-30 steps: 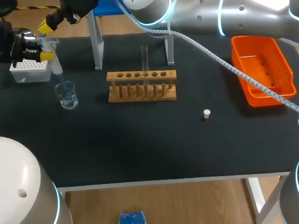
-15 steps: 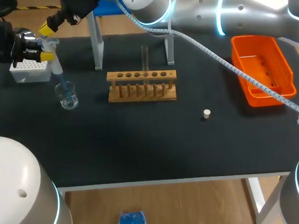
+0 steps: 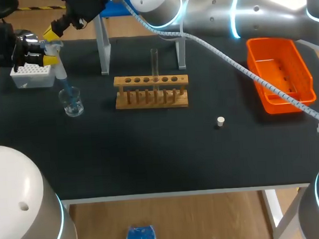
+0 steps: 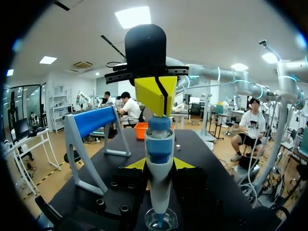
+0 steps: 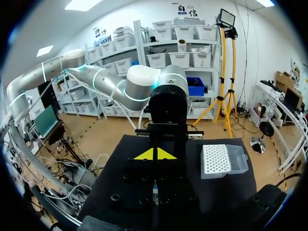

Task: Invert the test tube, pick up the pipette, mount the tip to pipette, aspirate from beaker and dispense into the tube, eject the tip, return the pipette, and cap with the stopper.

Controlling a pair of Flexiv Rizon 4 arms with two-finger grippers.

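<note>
Over the beaker (image 3: 72, 102), left tool (image 4: 159, 164) pinches the pipette (image 4: 159, 144), right tool (image 4: 155, 96) pressed together at its plunger; a skewed push could topple the beaker.

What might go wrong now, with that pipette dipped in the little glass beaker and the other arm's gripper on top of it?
1. The pipette has its tip inside the small beaker; lifted at a slant, it might knock the beaker over.
2. The right gripper sits on the pipette's top; pushing off-centre, it may slip off or shift the pipette in the left gripper.
3. The test tube stands some way off, so liquid could drip on the way.
</note>
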